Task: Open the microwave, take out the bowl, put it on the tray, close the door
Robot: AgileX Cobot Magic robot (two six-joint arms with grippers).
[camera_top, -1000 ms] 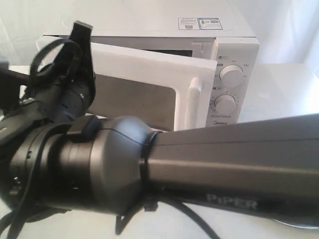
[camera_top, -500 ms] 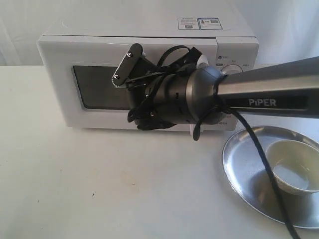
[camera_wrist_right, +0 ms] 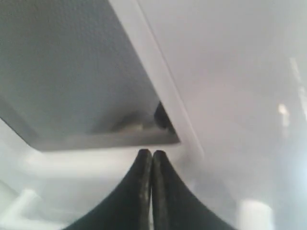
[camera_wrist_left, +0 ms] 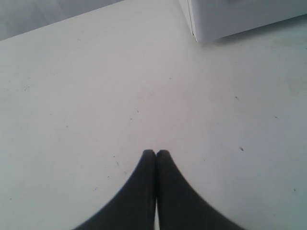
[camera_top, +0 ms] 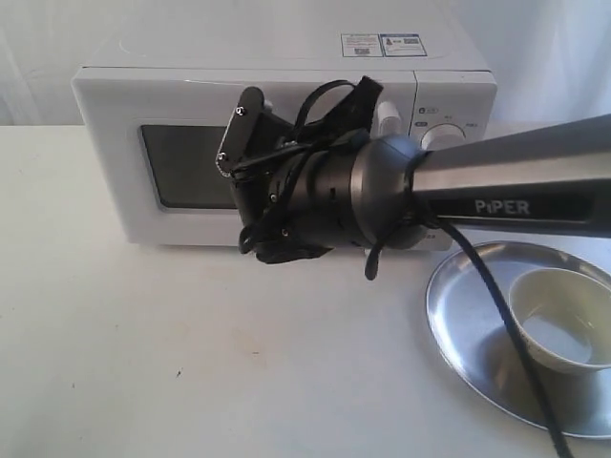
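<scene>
The white microwave door, ajar a second ago, now sits flush. The right pincer, tips together, faces its dark window. The left pincer, tips together, hangs over the speckled white bench. The small cream bowl sits in the round silver metal tray. A pale backdrop stands behind.

We see the door shut flush on the microwave, ajar a second ago. The right arm has drawn back and now crosses the door's handle side.
</scene>
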